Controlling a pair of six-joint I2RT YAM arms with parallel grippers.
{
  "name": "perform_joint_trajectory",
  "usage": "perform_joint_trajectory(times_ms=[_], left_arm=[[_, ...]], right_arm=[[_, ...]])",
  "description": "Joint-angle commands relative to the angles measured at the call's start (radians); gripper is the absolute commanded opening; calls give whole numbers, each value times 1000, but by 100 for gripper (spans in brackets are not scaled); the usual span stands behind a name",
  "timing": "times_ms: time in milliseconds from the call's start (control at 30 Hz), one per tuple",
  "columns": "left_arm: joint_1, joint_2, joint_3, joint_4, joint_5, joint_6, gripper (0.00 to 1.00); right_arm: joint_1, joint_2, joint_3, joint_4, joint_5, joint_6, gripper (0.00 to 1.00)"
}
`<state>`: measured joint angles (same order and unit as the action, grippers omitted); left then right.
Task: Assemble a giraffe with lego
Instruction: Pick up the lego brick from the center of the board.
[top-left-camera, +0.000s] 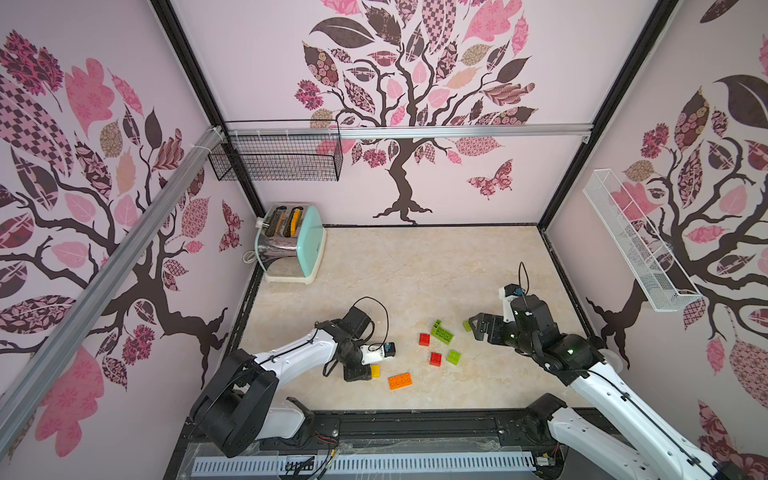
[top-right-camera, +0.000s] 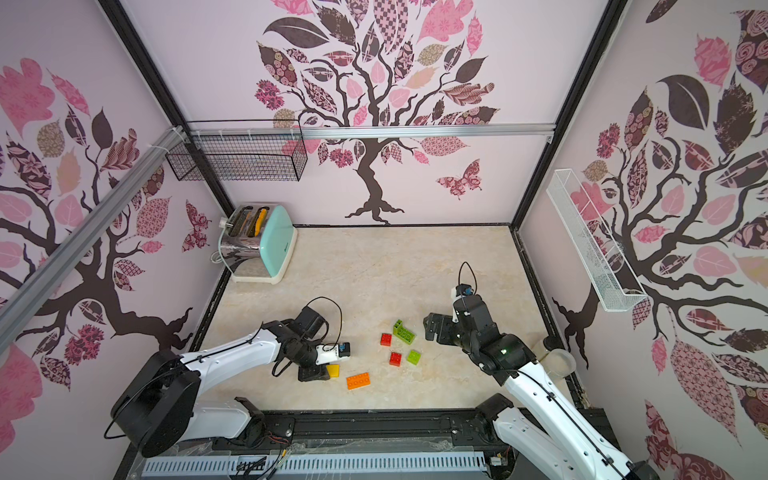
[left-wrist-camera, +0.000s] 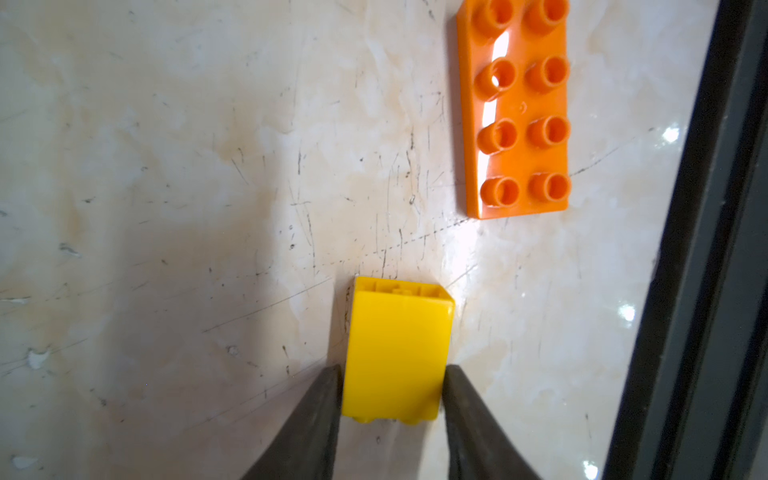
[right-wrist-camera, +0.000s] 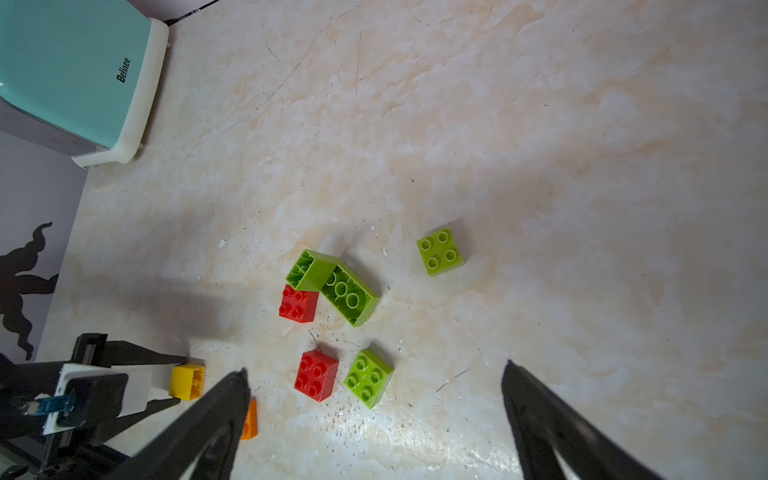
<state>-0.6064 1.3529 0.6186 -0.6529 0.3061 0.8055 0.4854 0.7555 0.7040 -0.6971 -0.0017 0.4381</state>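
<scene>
No giraffe is in view; the lego lies as loose bricks. My left gripper (left-wrist-camera: 392, 370) is open around the yellow brick (left-wrist-camera: 397, 349), which lies on its side on the table (top-left-camera: 415, 266) with a finger at each flank. The long orange brick (top-left-camera: 400, 381) lies just beside it. Two red bricks (top-left-camera: 424, 339) (top-left-camera: 435, 358) and a lime green brick (top-left-camera: 454, 356) sit mid-table. Two more green bricks (right-wrist-camera: 332, 286) lie touching, one underside up. My right gripper (top-left-camera: 473, 328) hangs open and empty, with a further green brick (right-wrist-camera: 440, 251) on the table well below its fingers.
A mint toaster (top-left-camera: 291, 245) stands at the back left corner. A black wire basket (top-left-camera: 278, 153) hangs on the back wall and a white wire rack (top-left-camera: 636, 245) on the right wall. A black rail (top-left-camera: 415, 424) runs along the front edge.
</scene>
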Motion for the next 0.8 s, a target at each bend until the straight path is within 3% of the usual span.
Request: perform_joint_trajectory(times_ms=[0, 100, 200, 467, 767], left_arm=[[-7, -6, -3, 4, 28, -20, 59], [-22, -5, -11, 16, 33, -17, 63], [-27, 13, 4, 8, 31, -25, 60], [-39, 6, -6, 2, 17, -22, 34], [-36, -78, 93, -31, -24, -71, 13]], right_arm=[[-4, -11, -3, 21, -24, 43, 97], [-4, -13, -9, 21, -42, 46, 96], [-4, -24, -11, 7, -37, 50, 96], [-4, -58, -44, 18, -66, 79, 94], [-4, -36, -101, 200, -273, 237, 88]])
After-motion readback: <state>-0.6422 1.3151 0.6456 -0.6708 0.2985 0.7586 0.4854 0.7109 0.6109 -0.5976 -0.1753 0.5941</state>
